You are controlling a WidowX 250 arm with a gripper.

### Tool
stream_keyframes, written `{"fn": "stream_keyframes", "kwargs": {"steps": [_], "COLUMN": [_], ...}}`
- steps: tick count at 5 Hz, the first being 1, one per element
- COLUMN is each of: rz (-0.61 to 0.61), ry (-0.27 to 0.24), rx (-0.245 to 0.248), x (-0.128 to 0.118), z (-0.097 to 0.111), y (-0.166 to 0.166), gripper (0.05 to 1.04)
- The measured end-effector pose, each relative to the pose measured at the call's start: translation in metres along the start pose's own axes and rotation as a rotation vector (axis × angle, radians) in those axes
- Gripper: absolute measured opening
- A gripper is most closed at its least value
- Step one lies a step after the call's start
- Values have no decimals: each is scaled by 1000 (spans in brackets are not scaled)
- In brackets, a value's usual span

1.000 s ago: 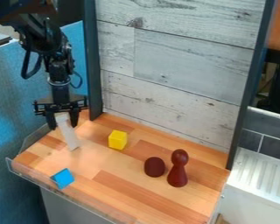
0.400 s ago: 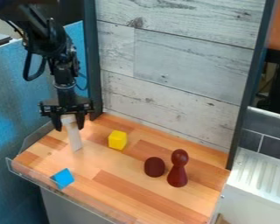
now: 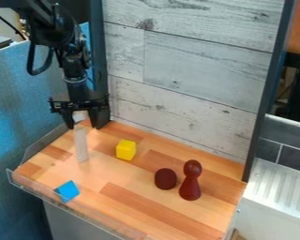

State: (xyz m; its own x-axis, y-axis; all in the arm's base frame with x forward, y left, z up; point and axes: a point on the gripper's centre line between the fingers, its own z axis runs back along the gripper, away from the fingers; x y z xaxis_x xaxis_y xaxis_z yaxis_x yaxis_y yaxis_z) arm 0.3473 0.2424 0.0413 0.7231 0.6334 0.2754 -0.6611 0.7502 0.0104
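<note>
The black gripper point(image 3: 84, 125) hangs at the left, near the dark post, with its fingers apart. A pale patch shows between the fingers. Just below it, a white stick-like block point(image 3: 81, 145) stands nearly upright on the wooden surface point(image 3: 124, 180). To the right of the block sits a yellow cube point(image 3: 126, 150). A blue block point(image 3: 68, 191) lies near the front left edge. Farther right, a dark red rounded object point(image 3: 166, 179) stands beside a taller dark red pin-shaped piece point(image 3: 191, 180).
A whitewashed plank panel point(image 3: 183, 89) rises behind the surface, between dark posts point(image 3: 99, 61). A clear raised rim point(image 3: 36, 190) runs along the left and front edges. On the right is a white ribbed radiator point(image 3: 281, 187).
The gripper has moved right and, lately, up. The white block has gone from a clear lean to nearly upright, its lower end shifting slightly right. The other objects have stayed put.
</note>
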Motion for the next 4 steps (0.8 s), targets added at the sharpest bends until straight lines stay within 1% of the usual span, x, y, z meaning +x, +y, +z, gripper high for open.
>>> {"fn": "stream_keyframes", "kwargs": {"steps": [1, 2, 3, 4], "rz": [-14, -81, -218, -401], "ry": [22, 28, 33, 15], "rx": [-10, -17, -51, -90], "x": [-4, -2, -4, -3], "z": [1, 5, -2, -3], "y": [-3, -9, -16, -28], "gripper": [621, 621, 621, 621]}}
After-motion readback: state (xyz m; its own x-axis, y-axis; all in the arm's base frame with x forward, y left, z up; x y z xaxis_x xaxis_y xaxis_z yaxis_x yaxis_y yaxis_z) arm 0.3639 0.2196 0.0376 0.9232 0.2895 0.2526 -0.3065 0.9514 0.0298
